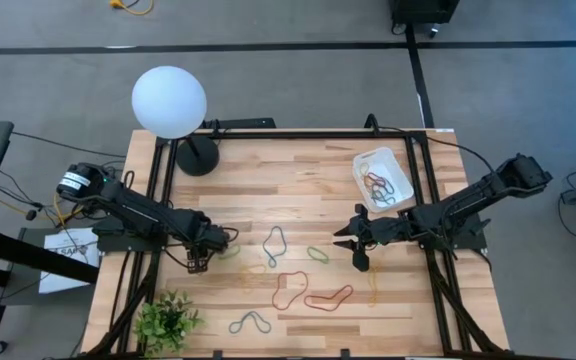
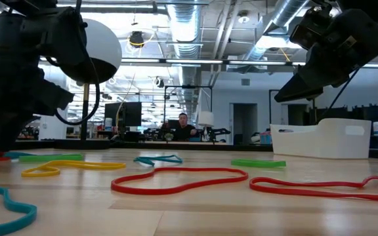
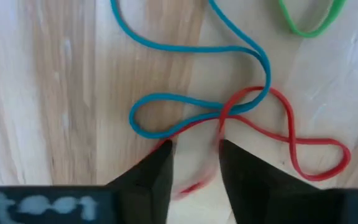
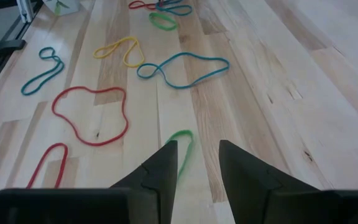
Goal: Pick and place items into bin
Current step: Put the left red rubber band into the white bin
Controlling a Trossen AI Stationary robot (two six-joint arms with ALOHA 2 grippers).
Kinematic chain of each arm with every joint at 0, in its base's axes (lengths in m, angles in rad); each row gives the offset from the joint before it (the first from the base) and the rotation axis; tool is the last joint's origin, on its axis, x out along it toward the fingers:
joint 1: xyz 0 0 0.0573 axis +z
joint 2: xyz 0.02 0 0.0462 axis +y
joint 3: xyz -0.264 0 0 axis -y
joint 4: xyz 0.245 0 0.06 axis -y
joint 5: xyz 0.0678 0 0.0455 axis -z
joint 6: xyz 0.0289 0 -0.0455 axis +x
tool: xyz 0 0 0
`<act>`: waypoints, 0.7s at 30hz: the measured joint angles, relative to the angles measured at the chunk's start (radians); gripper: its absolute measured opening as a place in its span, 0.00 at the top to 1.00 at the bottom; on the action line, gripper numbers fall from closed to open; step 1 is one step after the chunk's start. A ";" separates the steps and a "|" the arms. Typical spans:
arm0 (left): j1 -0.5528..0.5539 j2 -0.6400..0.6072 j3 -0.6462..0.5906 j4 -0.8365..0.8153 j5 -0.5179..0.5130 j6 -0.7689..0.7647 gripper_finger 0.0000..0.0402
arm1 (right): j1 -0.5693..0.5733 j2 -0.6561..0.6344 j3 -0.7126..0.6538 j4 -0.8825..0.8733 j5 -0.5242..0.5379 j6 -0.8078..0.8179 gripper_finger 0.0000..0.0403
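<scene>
A wooden table (image 1: pixel 298 180) seen from above, with two dark robot arms reaching in from either side. The left gripper (image 1: pixel 197 262) sits low at the table's left part, pointing down; in its wrist view its fingers (image 3: pixel 151 177) are spread a little, with a red rubber band (image 3: pixel 291 140) running between the tips and a blue rubber band (image 3: pixel 191 106) crossing that red one just beyond them. The right gripper (image 1: pixel 356 240) hangs above the table right of centre, its fingers (image 4: pixel 160 168) apart and holding nothing, with a green rubber band (image 4: pixel 182 146) lying on the wood between and just past the tips.

The white bin (image 1: pixel 384 180) sits near the table's far right corner, just beyond the right gripper, with several coloured bands already inside. Loose rubber bands are scattered across the middle and near part of the table: a blue loop (image 1: pixel 274 245), a red loop (image 1: pixel 290 290), another red one (image 1: pixel 328 297), a yellow one (image 1: pixel 373 290) and a blue one (image 1: pixel 250 322) near the front edge.

A white globe lamp (image 1: pixel 169 101) stands at the far left, and a small green plant (image 1: pixel 168 322) at the near left corner
</scene>
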 joint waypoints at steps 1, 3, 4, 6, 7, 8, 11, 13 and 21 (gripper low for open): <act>0.000 0.000 0.002 0.002 0.004 0.010 0.76 | 0.000 0.000 0.000 0.000 0.000 0.000 0.72; 0.000 0.002 0.011 0.000 0.008 0.030 0.86 | 0.000 0.000 0.000 0.000 0.000 0.000 0.72; 0.000 0.003 0.015 0.000 0.009 0.034 0.91 | 0.000 0.000 0.000 0.000 0.000 0.000 0.72; 0.000 0.005 0.024 0.002 0.013 0.037 0.97 | 0.000 0.000 0.000 -0.001 0.000 0.000 0.72; 0.000 0.006 0.030 0.012 0.021 0.037 0.98 | 0.000 0.000 0.000 -0.001 0.000 0.000 0.72; -0.001 0.006 0.039 0.020 0.033 0.037 0.98 | 0.000 0.000 0.000 -0.001 0.000 0.000 0.72; -0.001 0.005 0.069 -0.014 0.079 0.042 0.99 | 0.000 0.000 0.000 -0.006 0.000 0.000 0.72; -0.001 0.006 0.104 -0.067 0.094 0.046 1.00 | 0.000 0.000 0.000 -0.005 0.000 0.000 0.72; -0.001 0.005 0.377 -0.440 -0.070 0.111 1.00 | 0.000 0.000 0.000 -0.005 0.000 0.000 0.72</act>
